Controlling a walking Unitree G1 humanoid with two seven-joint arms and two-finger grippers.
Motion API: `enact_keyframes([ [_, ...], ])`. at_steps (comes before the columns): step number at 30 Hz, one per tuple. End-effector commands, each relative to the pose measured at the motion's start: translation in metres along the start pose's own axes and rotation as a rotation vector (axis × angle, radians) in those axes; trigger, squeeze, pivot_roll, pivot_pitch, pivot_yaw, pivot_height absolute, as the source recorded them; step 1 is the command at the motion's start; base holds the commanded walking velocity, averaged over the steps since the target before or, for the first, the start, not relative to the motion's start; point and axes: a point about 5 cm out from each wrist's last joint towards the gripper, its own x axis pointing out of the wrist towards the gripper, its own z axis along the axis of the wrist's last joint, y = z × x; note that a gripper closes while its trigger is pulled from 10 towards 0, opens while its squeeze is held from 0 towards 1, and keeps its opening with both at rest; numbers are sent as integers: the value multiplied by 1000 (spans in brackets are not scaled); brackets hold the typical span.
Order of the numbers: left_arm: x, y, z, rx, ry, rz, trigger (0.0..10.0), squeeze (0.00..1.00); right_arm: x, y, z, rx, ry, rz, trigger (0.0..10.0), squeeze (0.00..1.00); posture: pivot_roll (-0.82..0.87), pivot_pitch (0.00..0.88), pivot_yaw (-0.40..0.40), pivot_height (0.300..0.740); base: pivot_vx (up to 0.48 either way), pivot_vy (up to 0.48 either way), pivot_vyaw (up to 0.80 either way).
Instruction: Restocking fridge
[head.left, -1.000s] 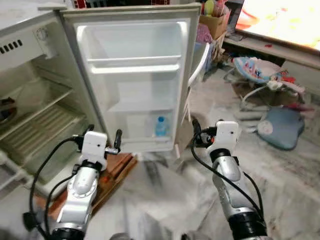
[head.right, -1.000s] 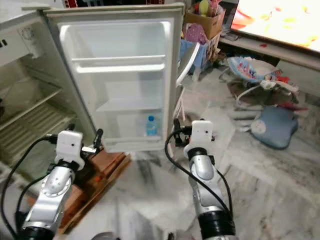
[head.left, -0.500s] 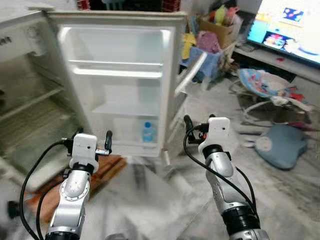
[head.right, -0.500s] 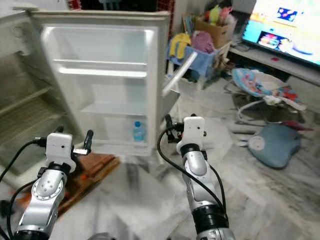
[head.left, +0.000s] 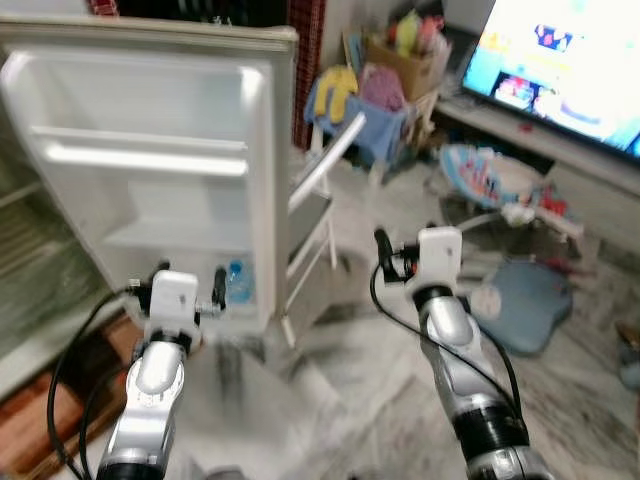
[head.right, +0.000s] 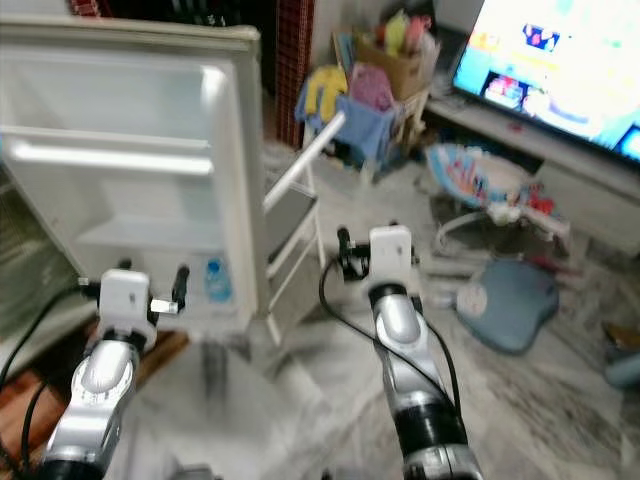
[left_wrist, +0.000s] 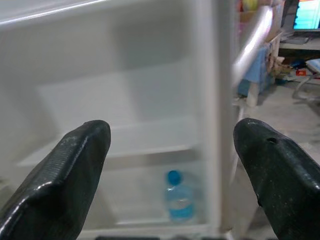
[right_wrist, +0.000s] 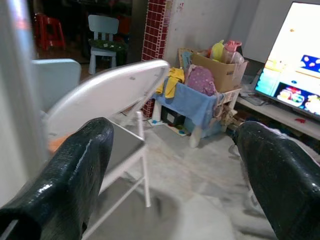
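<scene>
In the fridge door (head.left: 150, 150) bottom shelf, a water bottle (left_wrist: 178, 198) stands upright; both claws (left_wrist: 170, 165) (right_wrist: 175, 170) released.

A bright television (head.left: 560, 75) is glowing at two o'clock above a grey marble floor (head.left: 345, 400), while a white folding chair (right_wrist: 107, 107) and a cluttered cardboard box (head.left: 400, 55) are standing at twelve o'clock.
</scene>
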Motion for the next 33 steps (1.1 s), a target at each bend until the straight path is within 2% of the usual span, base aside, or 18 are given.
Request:
enact_keyframes([
  [1, 1, -2, 2, 20, -14, -8, 10000, 0, 3, 1, 9, -1, -46, 12, 10000, 0, 120, 0, -55, 740, 416, 0, 0],
  [5, 2, 1, -1, -15, 28, 24, 10000, 0, 5, 5, 14, 1, -62, 76, 10000, 0, 121, 0, -55, 740, 416, 0, 0],
  [7, 1, 1, -1, 7, 30, 28, 10000, 0, 4, 4, 14, 31, -69, 68, 10000, 0, 122, 0, -52, 740, 416, 0, 0],
  [10, 0, 0, -4, 11, 51, 38, 10000, 0, 4, 2, 15, 21, -87, 78, 10000, 0, 124, 0, -49, 740, 412, -85, 0],
  [19, -7, -6, -12, -15, 130, 66, 10000, 0, 9, 7, 25, 20, -136, 114, 10000, 0, 136, 0, -42, 740, 63, 0, 761],
  [28, -9, 1, -17, -33, 188, 81, 10000, 0, 27, 3, 37, -3, -175, 136, 10000, 0, 156, 0, -43, 740, 0, 0, 762],
  [30, -13, 2, -21, -31, 223, 85, 10000, 0, 36, 0, 44, 3, -185, 142, 10000, 0, 162, 1, -43, 740, 0, 0, 756],
  [33, -15, 5, -21, -75, 227, 91, 10000, 0, 42, -4, 50, -1, -195, 136, 10000, 0, 165, 1, -45, 740, 260, 0, 644],
])
